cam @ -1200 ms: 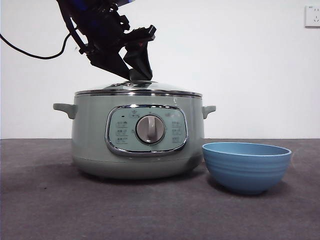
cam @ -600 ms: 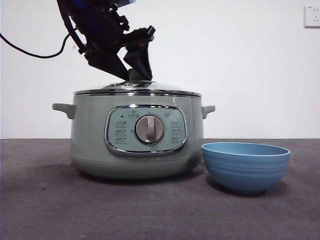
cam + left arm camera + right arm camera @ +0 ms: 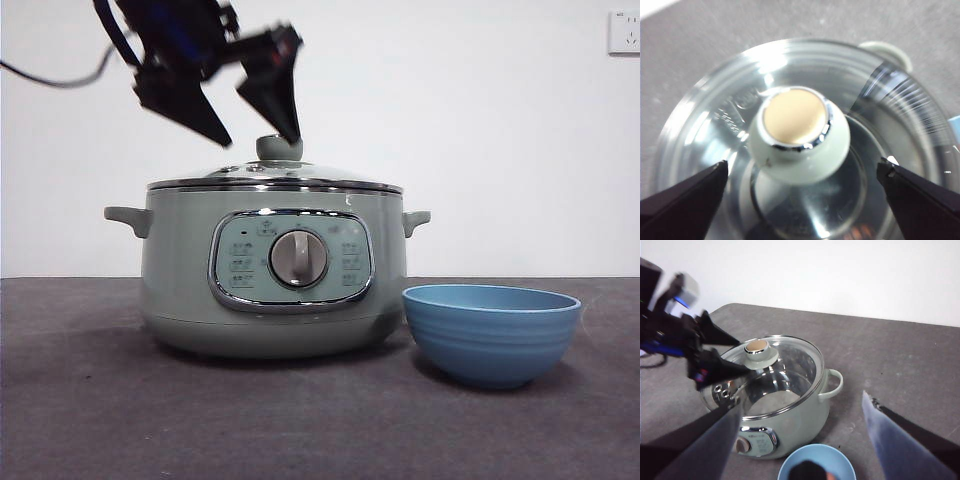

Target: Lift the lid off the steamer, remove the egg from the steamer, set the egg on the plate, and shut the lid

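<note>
The left gripper (image 3: 258, 140) hangs just above the lid (image 3: 275, 178), tilted, its fingers (image 3: 275, 95) spread apart on both sides of the pale green knob (image 3: 279, 148) and not touching it. The lid sits closed on the steamer (image 3: 180, 270), which stands on the table (image 3: 100, 420). The plate (image 3: 492, 335) stands just beside the steamer. The right gripper (image 3: 800, 440) is over the plate, fingers wide apart.
</note>
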`<move>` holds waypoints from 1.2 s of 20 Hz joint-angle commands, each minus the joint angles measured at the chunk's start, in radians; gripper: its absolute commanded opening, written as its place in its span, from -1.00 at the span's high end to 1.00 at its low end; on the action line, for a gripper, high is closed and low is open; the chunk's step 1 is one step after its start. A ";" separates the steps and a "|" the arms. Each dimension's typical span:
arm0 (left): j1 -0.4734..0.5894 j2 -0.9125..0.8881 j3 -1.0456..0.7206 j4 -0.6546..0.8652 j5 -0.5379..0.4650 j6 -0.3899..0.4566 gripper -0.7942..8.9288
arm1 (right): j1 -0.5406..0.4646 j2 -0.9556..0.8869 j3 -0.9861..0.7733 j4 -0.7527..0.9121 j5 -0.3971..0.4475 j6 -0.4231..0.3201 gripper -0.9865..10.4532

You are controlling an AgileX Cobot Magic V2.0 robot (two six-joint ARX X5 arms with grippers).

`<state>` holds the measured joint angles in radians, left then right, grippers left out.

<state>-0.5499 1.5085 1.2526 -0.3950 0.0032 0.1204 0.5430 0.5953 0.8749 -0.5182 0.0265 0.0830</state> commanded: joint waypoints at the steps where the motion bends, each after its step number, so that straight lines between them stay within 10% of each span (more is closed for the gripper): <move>1: 0.002 -0.058 0.037 -0.061 -0.002 0.011 -0.21 | 0.001 0.000 0.002 -0.005 -0.002 0.010 0.11; 17: 0.000 -0.315 0.283 -0.733 0.201 -0.023 -0.18 | 0.001 0.000 0.002 -0.255 -0.269 0.014 0.12; 21: 0.000 -0.340 0.288 -0.805 0.237 -0.023 0.23 | 0.001 0.000 0.002 -0.319 -0.321 0.015 0.14; 24: 0.000 -0.342 0.288 -0.846 0.236 -0.023 0.88 | 0.001 0.000 0.002 -0.364 -0.343 0.014 0.65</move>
<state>-0.5499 1.1648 1.5398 -1.2385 0.2363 0.1040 0.5430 0.5953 0.8749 -0.8837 -0.3115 0.0902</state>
